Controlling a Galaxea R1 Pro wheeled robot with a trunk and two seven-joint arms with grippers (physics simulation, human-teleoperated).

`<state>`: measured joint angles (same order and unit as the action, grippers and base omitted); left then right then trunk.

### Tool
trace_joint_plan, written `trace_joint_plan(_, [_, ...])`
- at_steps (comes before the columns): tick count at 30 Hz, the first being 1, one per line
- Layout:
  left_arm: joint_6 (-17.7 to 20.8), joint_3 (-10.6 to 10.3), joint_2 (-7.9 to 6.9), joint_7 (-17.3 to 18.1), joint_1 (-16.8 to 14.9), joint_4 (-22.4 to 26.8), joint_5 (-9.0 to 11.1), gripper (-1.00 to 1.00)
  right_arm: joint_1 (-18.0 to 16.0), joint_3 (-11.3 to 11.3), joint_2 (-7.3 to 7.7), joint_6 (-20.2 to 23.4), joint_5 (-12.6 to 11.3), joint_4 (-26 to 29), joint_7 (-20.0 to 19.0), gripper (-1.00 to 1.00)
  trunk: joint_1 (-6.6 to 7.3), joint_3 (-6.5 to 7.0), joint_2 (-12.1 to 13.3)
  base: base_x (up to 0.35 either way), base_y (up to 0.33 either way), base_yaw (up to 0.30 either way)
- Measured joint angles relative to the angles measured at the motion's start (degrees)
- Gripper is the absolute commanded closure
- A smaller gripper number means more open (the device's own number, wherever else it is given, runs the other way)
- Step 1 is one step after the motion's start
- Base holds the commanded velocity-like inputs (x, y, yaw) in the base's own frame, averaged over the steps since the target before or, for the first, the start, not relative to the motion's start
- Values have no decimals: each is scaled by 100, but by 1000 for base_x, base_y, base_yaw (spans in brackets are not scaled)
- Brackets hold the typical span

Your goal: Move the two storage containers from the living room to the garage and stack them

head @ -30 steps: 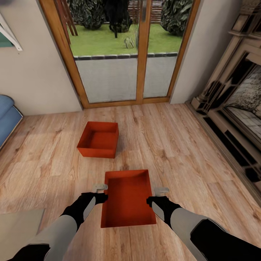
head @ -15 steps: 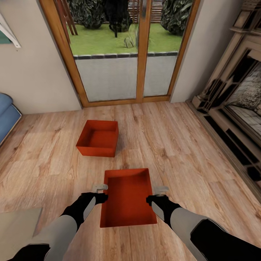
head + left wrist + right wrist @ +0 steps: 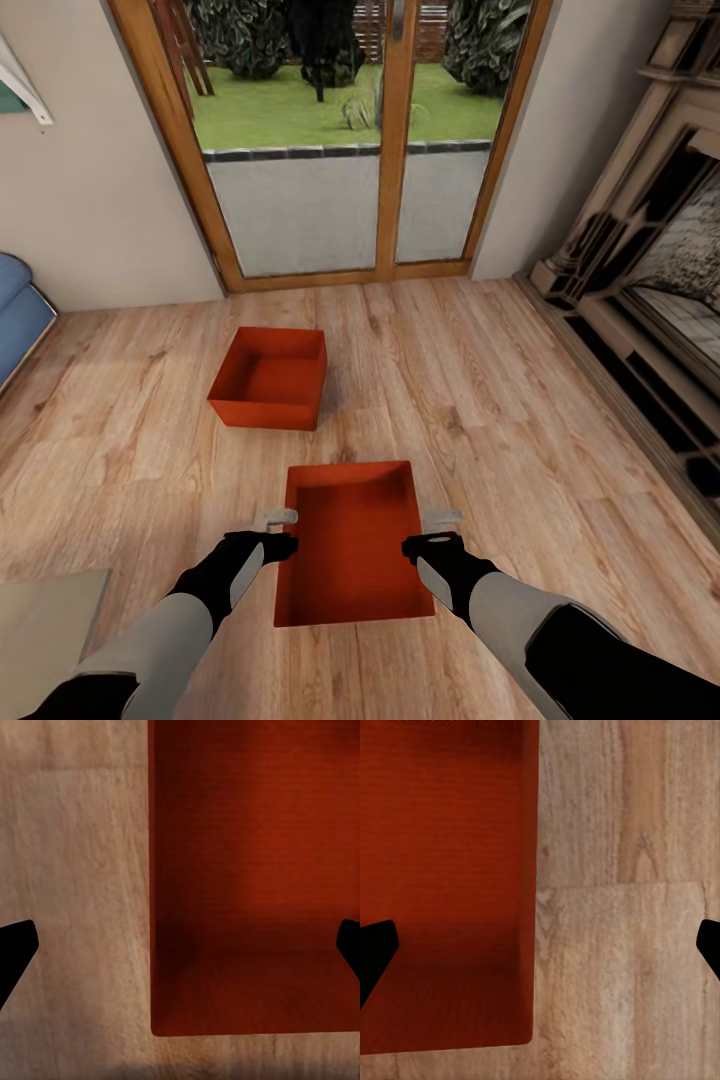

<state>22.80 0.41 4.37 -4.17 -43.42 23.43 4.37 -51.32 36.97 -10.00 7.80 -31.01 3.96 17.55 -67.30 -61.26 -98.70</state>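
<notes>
Two orange-red storage containers stand on the light wood-plank floor of the living room. The near container (image 3: 350, 545) lies between my two hands; the far one (image 3: 270, 378) sits closer to the glass doors, a little left. My left gripper (image 3: 277, 532) is open over the near container's left wall (image 3: 154, 907), one fingertip (image 3: 16, 952) outside it and the other inside. My right gripper (image 3: 438, 530) is open over the right wall (image 3: 534, 870) in the same way, with one fingertip (image 3: 375, 952) above the container's inside. Neither gripper holds anything.
Wood-framed glass doors (image 3: 390, 150) fill the far wall. A dark fireplace surround (image 3: 650, 300) runs along the right side. A blue sofa edge (image 3: 15, 310) shows at the left, and a pale flat corner (image 3: 45, 620) at the lower left.
The whole picture has shifted slightly, so the camera moved. Both grippers keep their place at the near container's sides and stay open.
</notes>
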Motion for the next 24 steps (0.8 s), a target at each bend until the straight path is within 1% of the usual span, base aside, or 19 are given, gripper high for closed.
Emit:
trace_joint_plan(20, [-76,-7,9,-35,0,-85,23,-100,-5,0,0,-1,-9,0,1,-100,0,0,0,0,0,0])
trace_joint_plan(24, [-78,-8,9,-41,0,-87,23,-100,-2,4,0,-1,-15,0,4,-100,-87,-71,-159,0,0,0])
